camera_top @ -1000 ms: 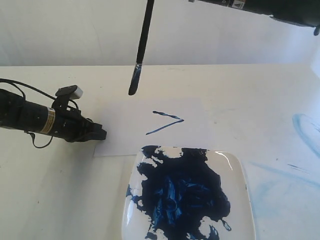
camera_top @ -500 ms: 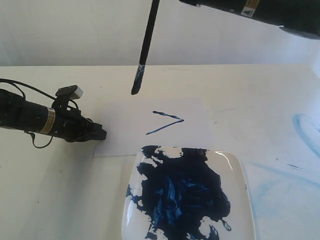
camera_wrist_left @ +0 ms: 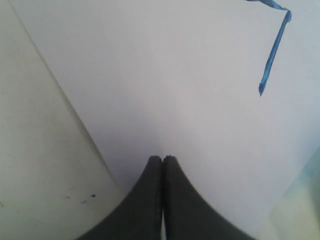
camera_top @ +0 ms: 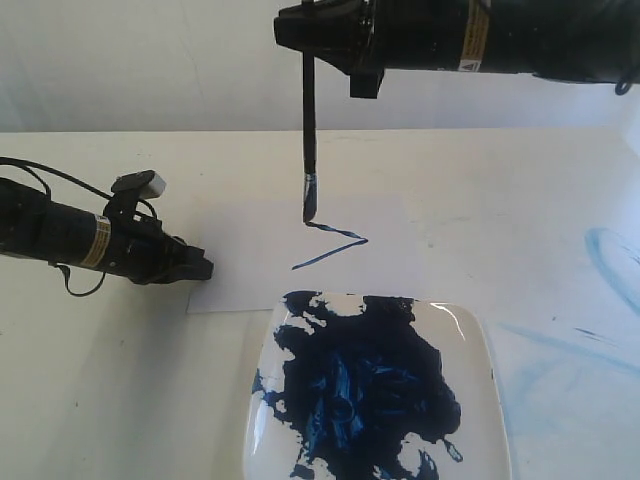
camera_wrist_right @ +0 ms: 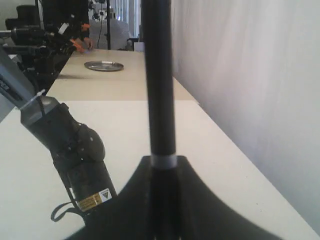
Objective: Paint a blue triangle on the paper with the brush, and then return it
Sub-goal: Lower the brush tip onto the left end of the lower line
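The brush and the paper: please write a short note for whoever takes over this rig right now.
Right gripper: shut on the long black-handled paintbrush, upright, bristles at the upper stroke's open end.
Left gripper: shut, fingers at the edge of the white rectangular paper sheet.
Done: two strokes of the thin dark-blue triangle, meeting at a point.
Left: close the open side, return the brush.

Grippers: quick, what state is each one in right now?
Left gripper: shut, holding nothing, tips over the paper.
Right gripper: shut on the brush.
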Controlling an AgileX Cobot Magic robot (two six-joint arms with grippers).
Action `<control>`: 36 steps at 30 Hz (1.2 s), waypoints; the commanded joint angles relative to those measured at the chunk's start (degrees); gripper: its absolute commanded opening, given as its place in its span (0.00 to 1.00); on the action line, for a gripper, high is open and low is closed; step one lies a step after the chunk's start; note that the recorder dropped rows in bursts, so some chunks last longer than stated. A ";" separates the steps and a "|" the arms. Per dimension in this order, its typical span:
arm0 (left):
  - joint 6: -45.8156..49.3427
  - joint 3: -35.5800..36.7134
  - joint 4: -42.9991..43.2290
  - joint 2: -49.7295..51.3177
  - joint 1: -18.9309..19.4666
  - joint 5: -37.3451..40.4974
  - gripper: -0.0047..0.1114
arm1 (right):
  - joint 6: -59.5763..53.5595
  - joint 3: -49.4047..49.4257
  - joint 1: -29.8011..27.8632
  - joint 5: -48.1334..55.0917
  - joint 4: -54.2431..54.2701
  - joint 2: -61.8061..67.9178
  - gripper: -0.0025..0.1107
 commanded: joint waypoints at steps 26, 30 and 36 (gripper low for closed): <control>0.06 -0.19 0.80 0.05 -0.07 0.80 0.04 | 1.15 -8.40 4.01 -0.58 -2.06 11.21 0.02; 0.06 -0.19 0.80 0.05 -0.07 0.80 0.04 | 1.12 -8.40 4.01 -0.58 -1.29 12.39 0.02; 0.06 -0.19 0.80 0.05 -0.07 0.80 0.04 | -0.44 -8.40 4.01 -0.58 -0.68 13.75 0.02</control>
